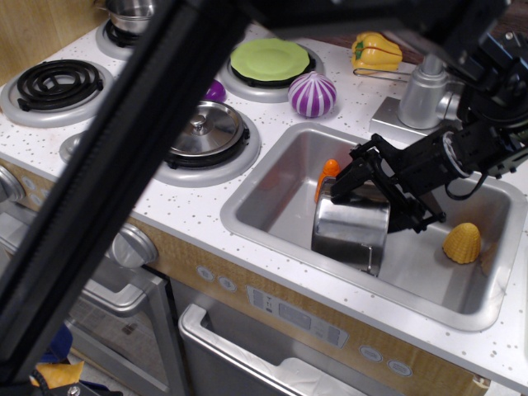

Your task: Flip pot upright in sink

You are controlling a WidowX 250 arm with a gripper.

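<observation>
Gripper (375,191) down in sink (272,177), reaching in from 3 o'clock, fingers spread wide and straddling far rim of pot (351,229). One finger near pot's 11 o'clock edge, other at abt 2 o'clock; contact or just beside, can't tell. Not clamped on anything as far as visible.

Pot sitting mid-basin, slightly toward 6 o'clock wall, tilted, shiny side facing camera, small loop handle low at 5 o'clock. Mouth vs base orientation hard to read from this angle.

Risks, judged from here:
- Mirror-smooth wall + wide-open fingers: likely to slip off rim when closing, pot rolls toward 6 o'clock wall.
- Orange carrot-like toy (327,176) just beside pot at 11 o'clock, near one finger; could get pinched or shoved instead of rim.
- Tipping too hard: pot may swing round toward yellow corn-like toy (463,242) at 3 o'clock, though well apart now.
- Faucet (422,95) at 1 o'clock close to arm; wrist rotation could clip it.

Writing/brands: none legible. Front panel below sink shows round buttons and small display-like patch, too small to read.
</observation>
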